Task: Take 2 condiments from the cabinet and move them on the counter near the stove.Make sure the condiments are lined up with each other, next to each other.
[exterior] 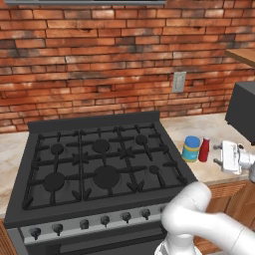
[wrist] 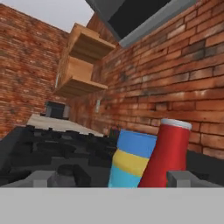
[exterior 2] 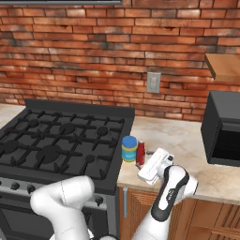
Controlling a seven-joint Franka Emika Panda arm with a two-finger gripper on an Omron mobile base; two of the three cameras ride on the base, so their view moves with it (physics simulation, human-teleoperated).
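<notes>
Squat blue-lidded yellow jar [exterior 2: 129,149] and slim red bottle [exterior 2: 140,153] stand touching on the beige marbled tabletop [exterior 2: 187,140], just right of the black gas stove [exterior 2: 56,145].

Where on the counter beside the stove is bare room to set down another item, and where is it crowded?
Bare counter lies between the red bottle and the microwave, and back toward the wall outlet. Crowded: the strip by the stove, where the jar, bottle and open hand cluster.

Glossy white rounded robot arm [exterior 2: 63,199] with dark joint bands, boxy white hand, small dark fingers [wrist: 183,178].
</notes>
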